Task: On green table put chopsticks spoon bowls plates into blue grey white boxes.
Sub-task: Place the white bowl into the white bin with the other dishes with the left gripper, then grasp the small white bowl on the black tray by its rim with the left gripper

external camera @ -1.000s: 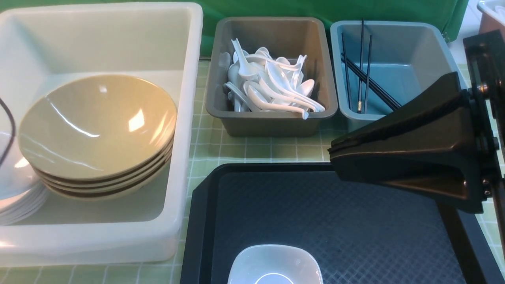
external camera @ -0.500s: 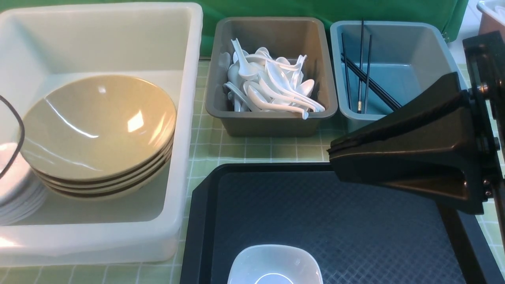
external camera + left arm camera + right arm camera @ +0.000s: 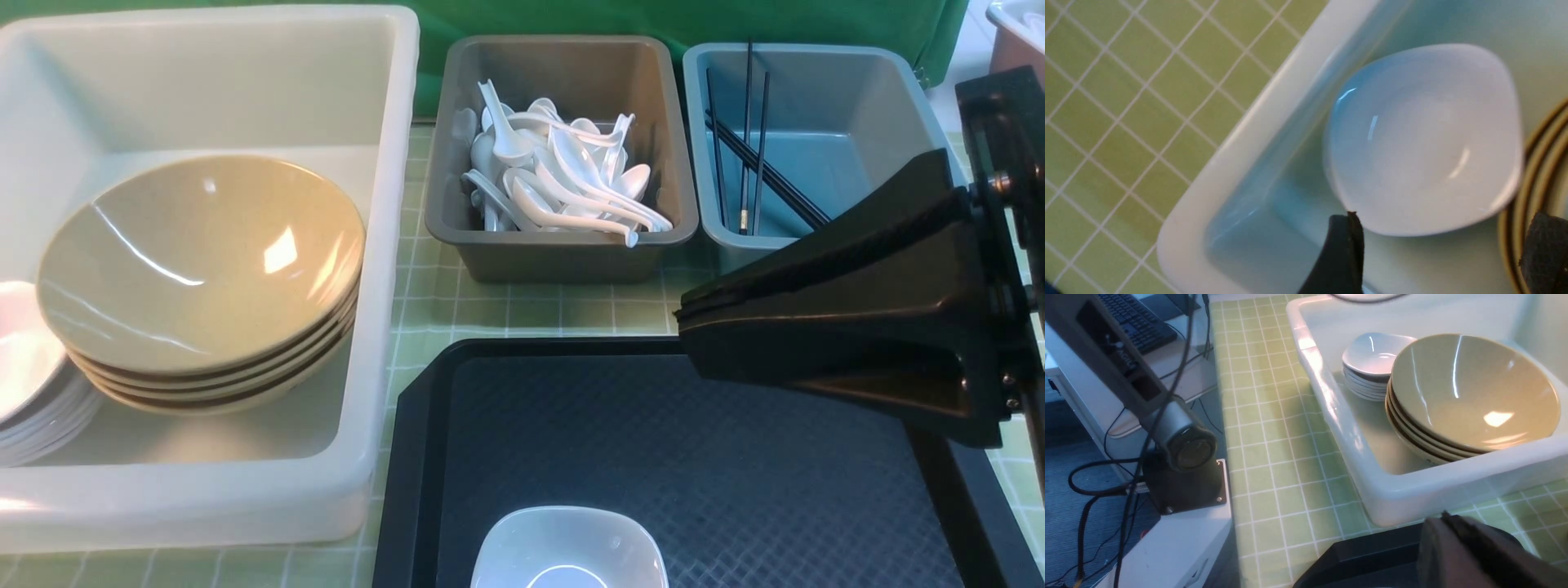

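Left claw (image 3: 1445,218) gapes above white bowls (image 3: 1425,139); right claw (image 3: 684,317) hangs pinched over tray (image 3: 424,457).

A big black tray (image 3: 571,425) lies flat at the front – its floor has a bumpy criss-cross pattern and its rim is smooth. A green cloth (image 3: 735,20) hangs at the very back. A pinkish-brown tub (image 3: 1016,45) peeks in at the far right corner, mostly cut off. Off to one side – lower down – are a dark keyboard (image 3: 1133,318), black cables (image 3: 1098,493) and what may be grey carpet (image 3: 1065,539).
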Robot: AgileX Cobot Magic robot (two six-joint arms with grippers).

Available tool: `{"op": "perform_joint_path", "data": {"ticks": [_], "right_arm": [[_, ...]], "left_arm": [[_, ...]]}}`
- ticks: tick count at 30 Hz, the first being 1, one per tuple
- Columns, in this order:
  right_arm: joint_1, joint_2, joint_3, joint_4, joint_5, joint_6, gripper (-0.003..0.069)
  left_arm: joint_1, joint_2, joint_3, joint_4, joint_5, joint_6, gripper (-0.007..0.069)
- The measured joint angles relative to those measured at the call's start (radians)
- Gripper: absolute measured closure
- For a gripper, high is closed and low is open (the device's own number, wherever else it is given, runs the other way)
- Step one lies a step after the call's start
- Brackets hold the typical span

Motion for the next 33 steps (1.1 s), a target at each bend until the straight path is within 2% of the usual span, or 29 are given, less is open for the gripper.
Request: {"op": "perform_joint_path", "data": {"ticks": [1, 4, 5, 6, 7, 9, 11, 12, 22, 26, 33], "right_arm": [[0.0, 0.0, 0.0, 0.0, 0.001, 0.0, 0.0634], [0.0, 0.0, 0.0, 0.001, 0.019, -0.001, 0.0634], [0.0, 0.0, 0.0, 0.001, 0.032, -0.002, 0.0634], [0.0, 0.0, 0.0, 0.001, 0.034, -0.002, 0.0634], [0.0, 0.0, 0.0, 0.001, 0.05, -0.003, 0.0634], [0.0, 0.0, 0.0, 0.002, 0.074, -0.004, 0.0632], [0.0, 0.0, 0.0, 0.001, 0.087, -0.004, 0.063], [0.0, -0.001, 0.0, 0.001, 0.096, -0.007, 0.0627], [0.0, -0.111, 0.0, 0.001, 0.138, -0.03, 0.0618], [0.0, -0.133, 0.0, 0.002, 0.193, -0.028, 0.0614], [0.0, -0.132, 0.0, 0.0, 0.278, -0.026, 0.0613]], "left_arm": [[-0.005, -0.01, -0.005, -0.015, 0.001, 0.026, 0.0118], [-0.115, -0.09, -0.015, -0.183, 0.015, 0.236, 0.0119], [-0.181, -0.108, -0.013, -0.237, 0.017, 0.308, 0.0119], [-0.193, -0.111, -0.011, -0.259, 0.017, 0.337, 0.0119], [-0.28, -0.125, -0.001, -0.333, 0.017, 0.43, 0.0119], [-0.397, -0.129, 0.022, -0.414, 0.019, 0.525, 0.0119], [-0.497, -0.126, 0.045, -0.457, 0.019, 0.576, 0.0119], [-0.577, -0.113, 0.065, -0.478, 0.021, 0.614, 0.0119], [-0.97, 0.211, 0.088, -0.469, -0.022, 0.716, 0.0119], [-1.046, 0.355, 0.045, -0.39, -0.041, 0.748, 0.0119], [-1.114, 0.585, -0.08, -0.26, -0.025, 0.804, 0.0119]]}}
